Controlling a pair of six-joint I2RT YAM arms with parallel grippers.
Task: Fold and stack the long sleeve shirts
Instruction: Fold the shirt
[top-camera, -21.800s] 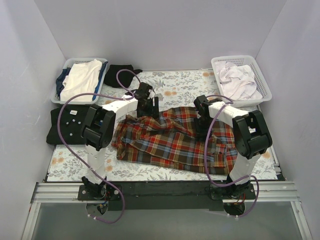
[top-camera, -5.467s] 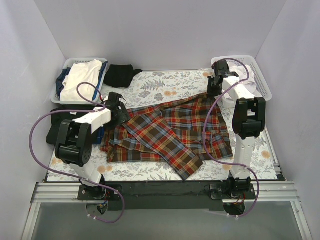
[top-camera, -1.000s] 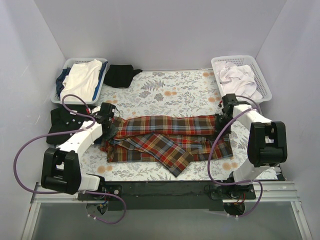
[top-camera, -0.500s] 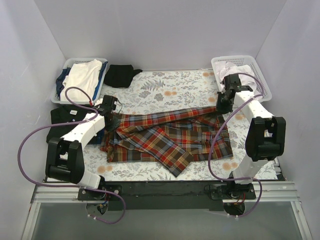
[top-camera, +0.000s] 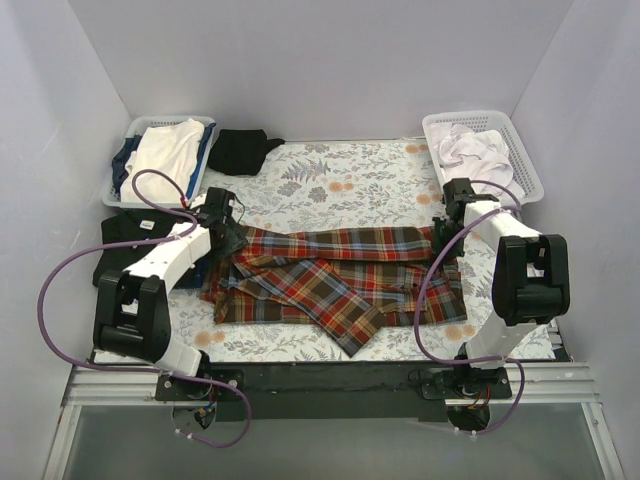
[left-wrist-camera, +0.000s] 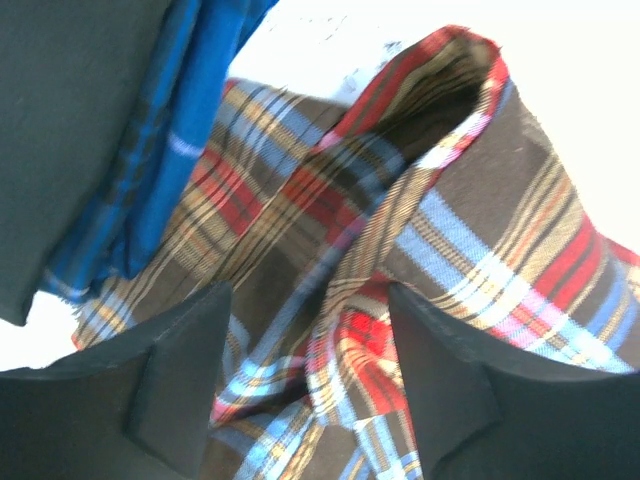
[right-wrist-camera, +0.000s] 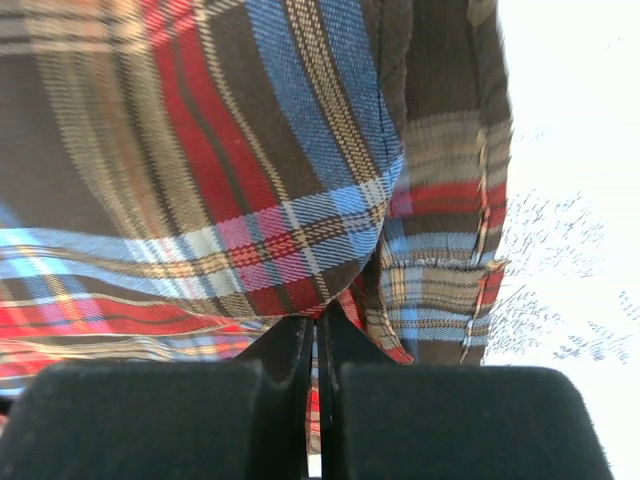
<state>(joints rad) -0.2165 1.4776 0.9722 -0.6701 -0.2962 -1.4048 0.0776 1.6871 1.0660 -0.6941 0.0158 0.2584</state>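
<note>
The red-orange plaid long sleeve shirt (top-camera: 340, 278) lies folded into a wide band across the middle of the table. My left gripper (top-camera: 228, 238) hovers over its left end with the jaws open; in the left wrist view a rumpled plaid fold (left-wrist-camera: 400, 250) lies loose between the fingers (left-wrist-camera: 170, 370). My right gripper (top-camera: 446, 234) is at the shirt's right end, shut on a thin plaid edge (right-wrist-camera: 300, 240). A folded black shirt (top-camera: 125, 250) rests at the table's left edge, beside the left arm.
A white basket (top-camera: 135, 130) with white and navy clothes stands at the back left, with a black cloth (top-camera: 243, 150) beside it. Another white basket (top-camera: 530, 170) holds pale clothes at the back right. A blue cloth (left-wrist-camera: 170, 150) lies between the black and plaid shirts.
Both arms drew the shirt's far edge out sideways, and the right arm moved its end back and forward. The left gripper has opened and let go of the plaid; the right stays shut on it.
</note>
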